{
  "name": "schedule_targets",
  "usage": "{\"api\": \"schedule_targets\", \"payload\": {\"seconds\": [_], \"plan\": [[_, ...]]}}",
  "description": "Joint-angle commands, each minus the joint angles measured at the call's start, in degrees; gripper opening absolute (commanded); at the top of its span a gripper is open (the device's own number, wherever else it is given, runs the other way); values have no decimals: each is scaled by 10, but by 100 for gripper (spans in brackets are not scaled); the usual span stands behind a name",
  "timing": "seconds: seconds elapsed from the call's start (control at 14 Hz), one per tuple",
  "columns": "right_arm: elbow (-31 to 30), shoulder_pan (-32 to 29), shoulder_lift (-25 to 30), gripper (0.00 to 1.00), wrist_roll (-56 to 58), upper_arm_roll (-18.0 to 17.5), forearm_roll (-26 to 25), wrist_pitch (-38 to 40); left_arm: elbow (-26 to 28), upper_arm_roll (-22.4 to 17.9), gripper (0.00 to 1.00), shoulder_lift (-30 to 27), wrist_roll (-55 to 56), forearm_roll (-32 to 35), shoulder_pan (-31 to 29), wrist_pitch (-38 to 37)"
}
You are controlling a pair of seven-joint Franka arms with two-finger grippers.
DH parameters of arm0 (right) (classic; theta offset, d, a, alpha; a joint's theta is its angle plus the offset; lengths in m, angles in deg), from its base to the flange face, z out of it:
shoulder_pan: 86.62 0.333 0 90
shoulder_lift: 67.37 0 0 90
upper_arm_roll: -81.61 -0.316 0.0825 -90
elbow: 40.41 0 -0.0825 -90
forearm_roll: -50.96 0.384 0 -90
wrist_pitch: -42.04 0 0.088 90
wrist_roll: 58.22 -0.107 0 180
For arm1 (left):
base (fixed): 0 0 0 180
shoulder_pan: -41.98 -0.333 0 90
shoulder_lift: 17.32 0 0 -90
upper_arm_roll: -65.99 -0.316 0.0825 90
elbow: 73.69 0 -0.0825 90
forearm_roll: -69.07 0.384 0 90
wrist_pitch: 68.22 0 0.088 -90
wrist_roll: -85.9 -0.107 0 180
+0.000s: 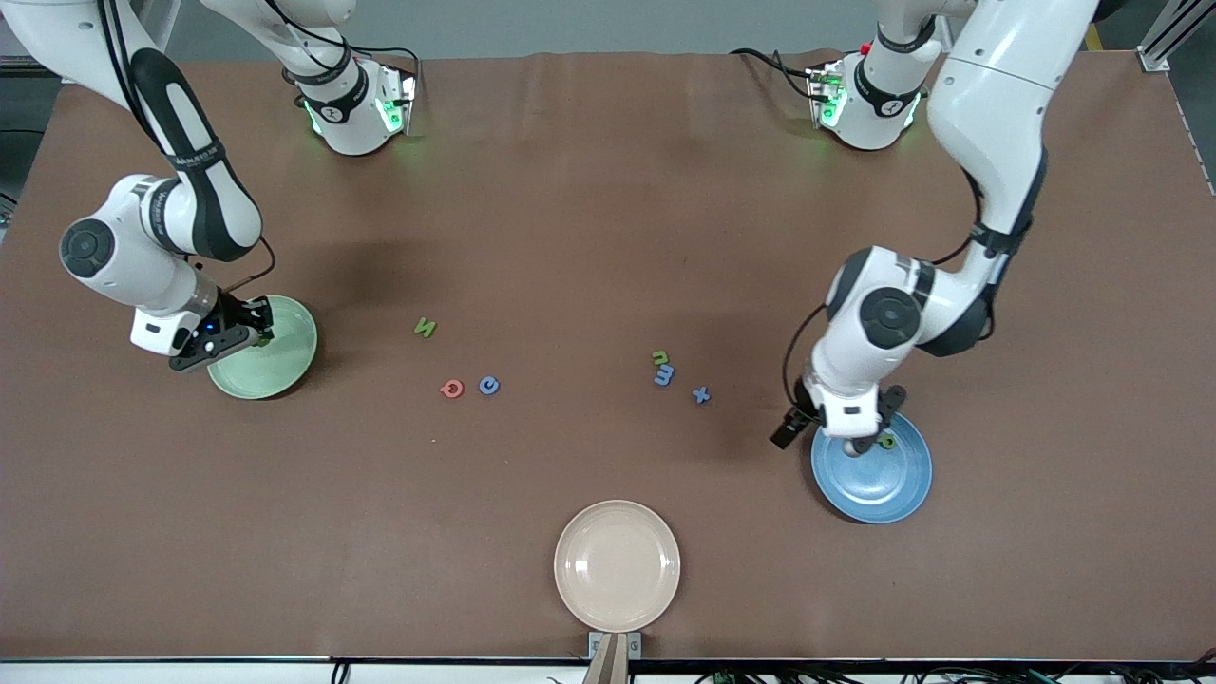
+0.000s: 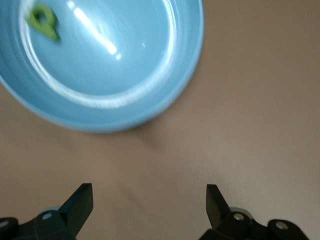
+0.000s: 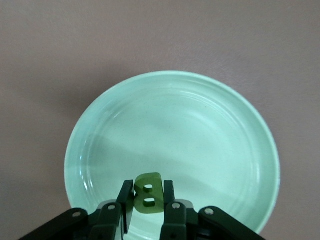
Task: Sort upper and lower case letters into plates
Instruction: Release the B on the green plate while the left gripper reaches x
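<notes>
Hovering over green plate at right arm's end of desk, right claw pinching green B for release | left claw spread wide, empty, above table beside blue plate holding green letter | six letters unsorted mid-desk

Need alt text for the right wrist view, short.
The right hand grips a green letter B between its fingers, over the pale green plate, which sits on the brown table with nothing else visible in it.
</notes>
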State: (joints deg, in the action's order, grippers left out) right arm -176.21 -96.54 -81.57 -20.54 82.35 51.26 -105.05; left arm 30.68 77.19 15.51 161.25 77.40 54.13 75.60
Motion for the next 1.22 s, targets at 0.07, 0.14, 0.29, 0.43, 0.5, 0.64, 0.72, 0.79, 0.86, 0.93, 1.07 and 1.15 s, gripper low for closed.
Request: {"api": "schedule_targets", "payload": {"seconds": [0.07,0.14,0.29,0.43,0.5,0.64,0.72,0.79,0.86,0.93,1.07,1.15], "plan": [[-7,0,-21,5,-4,-8,2,-15,0,-5,93,13,28,15,51,1],[-7,3,-26,5,-5,-8,4,-15,-3,-5,88,18,24,25,59,2],[-6,4,-30,7,-5,-8,4,-15,-30,-3,78,46,27,55,79,2],[-6,4,-34,11,-5,-8,4,-15,-50,-4,72,63,28,56,103,2],[-6,4,-33,17,-5,-8,4,-14,-62,-4,70,73,22,59,104,2],[-6,10,-31,55,-7,-8,4,-13,-79,-4,66,93,16,60,122,-1],[-6,10,-30,85,-9,-8,4,-11,-80,-4,63,95,16,60,123,-1],[-5,10,-28,93,-10,-8,4,-7,-79,-5,59,98,16,63,122,-1],[-6,10,-23,94,-11,-9,4,-3,-79,-5,56,100,15,63,121,-1],[-5,13,-20,94,-16,-10,4,8,-79,-6,54,101,10,63,121,-1],[-3,30,2,94,-63,-10,4,41,-81,-6,46,108,0,62,122,-1],[-1,40,14,94,-104,-11,4,65,-81,-6,40,108,-1,62,121,-2]]}}
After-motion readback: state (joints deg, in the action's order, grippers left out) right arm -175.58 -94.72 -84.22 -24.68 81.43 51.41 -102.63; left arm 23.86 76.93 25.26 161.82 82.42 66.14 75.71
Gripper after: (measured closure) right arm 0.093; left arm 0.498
